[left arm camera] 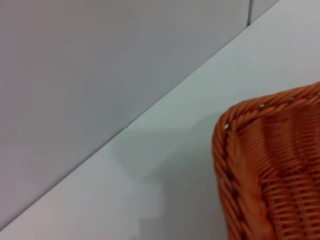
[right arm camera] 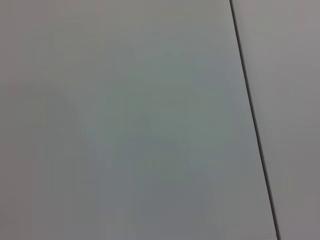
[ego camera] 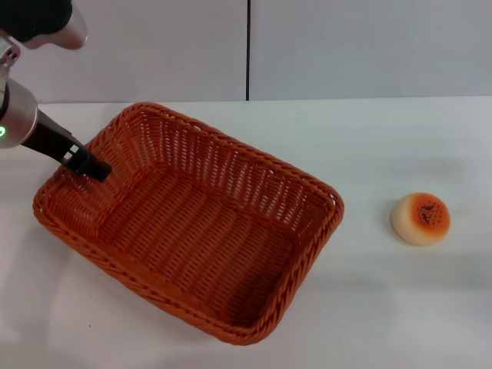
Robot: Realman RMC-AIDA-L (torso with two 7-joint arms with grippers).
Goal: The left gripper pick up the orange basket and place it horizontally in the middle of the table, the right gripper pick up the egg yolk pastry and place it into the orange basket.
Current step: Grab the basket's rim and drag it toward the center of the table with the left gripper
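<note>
Head view: the basket (ego camera: 192, 223) is lying on the table (ego camera: 369, 307), left of centre and skewed, its long axis running from far-left to near-right. The left gripper (ego camera: 91, 167) is reaching in from the left, and its dark tip is sitting at the basket's left short wall, at or just over the rim. Whether its fingers are apart or clamped on the wicker, I cannot tell; they are merging into one dark shape against the weave. The pastry (ego camera: 420, 218) is sitting on the table well to the right of the basket, apart from it, glazed top up. The right gripper is not showing here.

Left wrist view: one rounded corner of the basket (left arm camera: 270, 170) is showing at the right side, with bare table (left arm camera: 150, 190) and the grey wall (left arm camera: 75, 75) behind it. No fingers are showing.

Right wrist view: only grey wall panels with a dark seam (right arm camera: 252, 120) are appearing, so the right arm is judged to be parked, pointing away from the work.

Step in hand, by my judgement: the basket is being reached for by the left arm and is not yet square. The next move is calling for a firm hold on the rim, then a rotation to bring the long side horizontal at mid-table. Nothing is standing between basket and centre; the pastry is lying clear of that swing.
</note>
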